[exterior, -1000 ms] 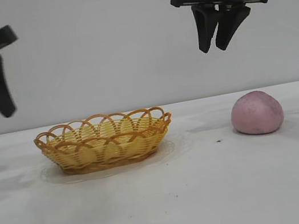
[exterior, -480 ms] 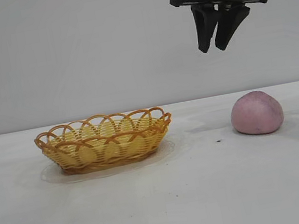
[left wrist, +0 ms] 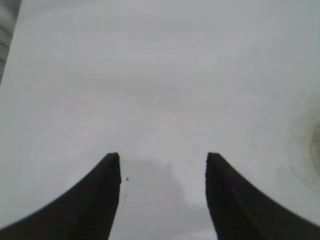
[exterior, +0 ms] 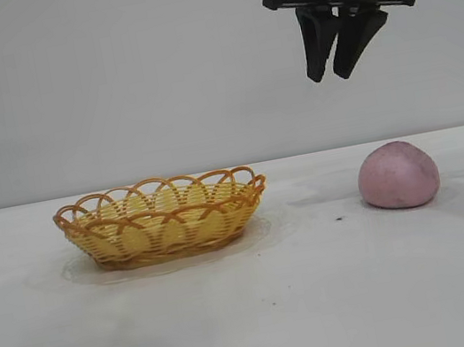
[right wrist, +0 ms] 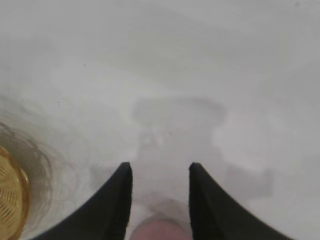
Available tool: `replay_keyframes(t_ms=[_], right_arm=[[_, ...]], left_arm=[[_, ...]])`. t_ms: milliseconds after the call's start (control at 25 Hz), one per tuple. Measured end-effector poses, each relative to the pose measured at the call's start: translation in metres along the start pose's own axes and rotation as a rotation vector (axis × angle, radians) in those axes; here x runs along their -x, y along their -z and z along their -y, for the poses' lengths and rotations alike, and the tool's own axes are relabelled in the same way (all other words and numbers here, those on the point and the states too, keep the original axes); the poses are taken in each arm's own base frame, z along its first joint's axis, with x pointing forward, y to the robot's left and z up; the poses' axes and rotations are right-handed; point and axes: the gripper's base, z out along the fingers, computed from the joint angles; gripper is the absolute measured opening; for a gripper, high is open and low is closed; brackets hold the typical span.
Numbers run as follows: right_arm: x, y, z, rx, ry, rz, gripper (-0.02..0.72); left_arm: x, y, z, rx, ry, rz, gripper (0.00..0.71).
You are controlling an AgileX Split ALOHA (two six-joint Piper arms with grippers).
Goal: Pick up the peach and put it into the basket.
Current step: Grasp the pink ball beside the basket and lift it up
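The peach (exterior: 398,175), a dull pink rounded lump, rests on the white table at the right. The basket (exterior: 162,219), yellow-tan wicker with an orange-brown looped rim, stands left of centre with nothing in it. My right gripper (exterior: 331,77) hangs high above the table, a little to the basket side of the peach, open and holding nothing. In the right wrist view the peach (right wrist: 160,231) peeks in below the open right gripper (right wrist: 160,166), and the basket's rim (right wrist: 10,200) shows at the edge. My left gripper (left wrist: 163,157) is open over bare table, outside the exterior view.
The white table (exterior: 325,292) stretches bare between the basket and the peach and in front of both. A small dark speck (exterior: 340,218) lies near the peach. A plain grey wall stands behind.
The left gripper, at the exterior view's left edge a second ago, has moved out of that view. The right gripper has hardly shifted. Peach and basket have not moved.
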Motion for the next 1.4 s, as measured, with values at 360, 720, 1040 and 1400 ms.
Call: replay_keyframes(t_ms=[360,720,1040,1400], right_arm=[[-0.001,-0.003,-0.001,0.012,-0.009,-0.014,0.268],[-0.005,-0.003,-0.001,0.018,-0.009,-0.049,0.268],[-0.006,-0.004,0.0,0.011,-0.002,-0.058,0.268],[-0.017,-0.016,0.002,0.007,0.012,-0.182,0.268]], left_arm=[[-0.07,0.034,0.001,-0.064,0.025,-0.016,0.336],[-0.082,0.048,0.004,-0.112,0.054,0.089,0.336],[-0.09,0.057,0.003,-0.117,0.054,0.183,0.336],[-0.101,0.068,0.004,-0.142,0.022,0.289,0.336]])
